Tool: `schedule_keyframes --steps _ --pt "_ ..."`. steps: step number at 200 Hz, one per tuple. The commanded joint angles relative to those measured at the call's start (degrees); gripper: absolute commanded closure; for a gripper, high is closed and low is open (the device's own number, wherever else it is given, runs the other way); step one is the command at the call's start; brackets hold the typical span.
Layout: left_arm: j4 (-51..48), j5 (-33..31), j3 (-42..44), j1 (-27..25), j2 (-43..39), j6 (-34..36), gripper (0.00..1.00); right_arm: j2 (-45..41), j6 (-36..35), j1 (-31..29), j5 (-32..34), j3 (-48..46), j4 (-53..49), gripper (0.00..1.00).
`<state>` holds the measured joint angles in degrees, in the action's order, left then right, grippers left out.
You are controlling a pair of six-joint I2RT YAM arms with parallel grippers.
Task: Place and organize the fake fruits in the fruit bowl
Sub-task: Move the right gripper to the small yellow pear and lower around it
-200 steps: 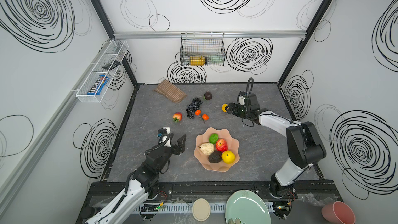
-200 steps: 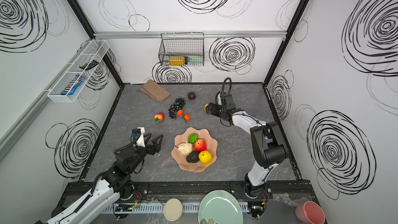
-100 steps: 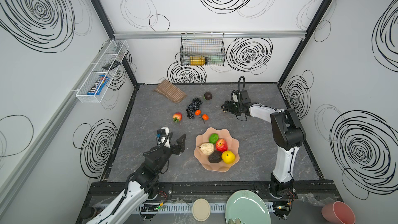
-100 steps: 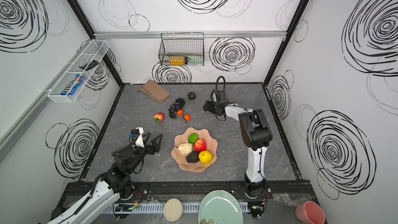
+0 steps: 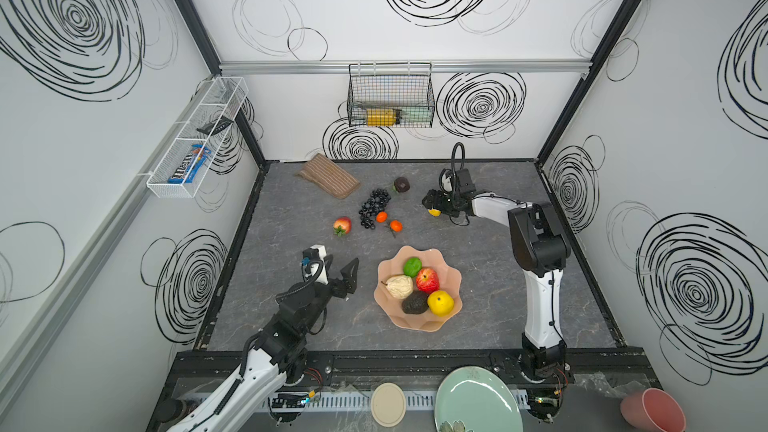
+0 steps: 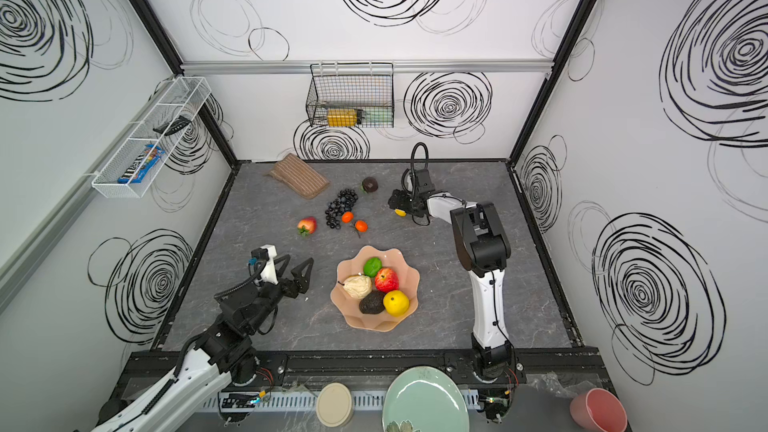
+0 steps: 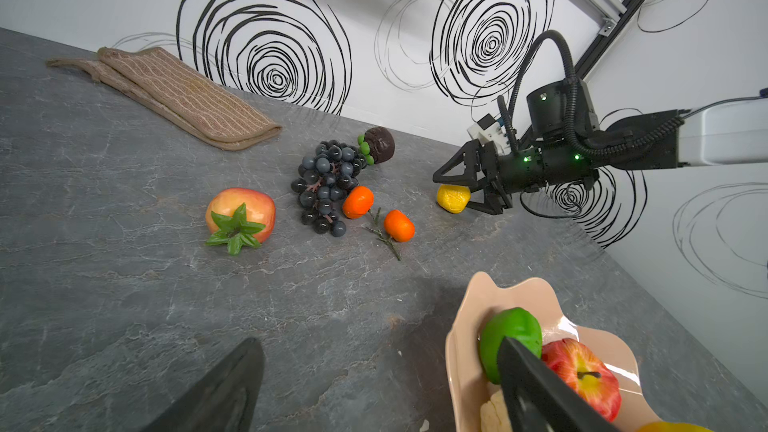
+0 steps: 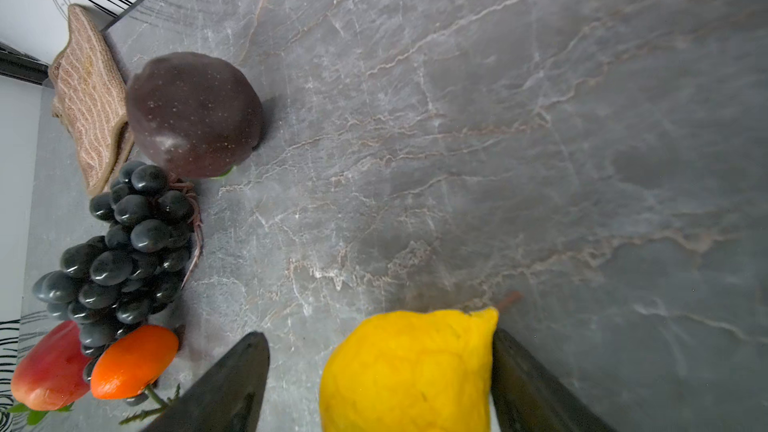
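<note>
Grey marble tabletop, yellow lemon between parted fingers of right hand

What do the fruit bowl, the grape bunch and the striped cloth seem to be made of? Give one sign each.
Fruit bowl: probably plastic, glossy; white glints on its wavy wall. Grape bunch: likely hard plastic; every dark berry shows a sharp highlight. Striped cloth: woven fabric, matte; ribbed texture, hemmed edge.

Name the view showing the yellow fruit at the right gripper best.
Right wrist view: the yellow fruit fills the foreground between the open right gripper's fingers, though its lower part is cropped. The left wrist view shows it small and distant. In both top views it is a speck partly hidden by the gripper.
</note>
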<state>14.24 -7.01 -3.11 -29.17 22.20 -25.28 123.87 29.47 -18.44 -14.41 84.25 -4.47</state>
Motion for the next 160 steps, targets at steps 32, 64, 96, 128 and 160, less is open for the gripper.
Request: schedule_keyframes --steps 32,64,96,128,160 --pt "3.7 -0.1 0.4 0.5 -0.2 0.5 0.08 3.2 -3.4 -1.2 2.9 3.9 -5.4 0.18" --pt "3.4 -0.3 0.3 0.5 -0.5 0.5 0.08 -0.1 -4.0 -2.3 7.3 0.7 -5.9 0.17" --pt "3.5 -0.1 0.4 0.6 -0.6 0.5 0.08 -2.2 -3.8 -2.4 10.4 -1.4 -6.3 0.16" --pt "3.5 0.0 0.3 0.6 -0.7 0.5 0.08 -0.9 -4.2 -2.3 13.4 0.4 -8.6 0.18" --pt "3.5 0.1 0.4 0.6 -1.0 1.9 0.08 -1.8 -3.9 -2.2 15.4 -0.4 -8.5 0.23"
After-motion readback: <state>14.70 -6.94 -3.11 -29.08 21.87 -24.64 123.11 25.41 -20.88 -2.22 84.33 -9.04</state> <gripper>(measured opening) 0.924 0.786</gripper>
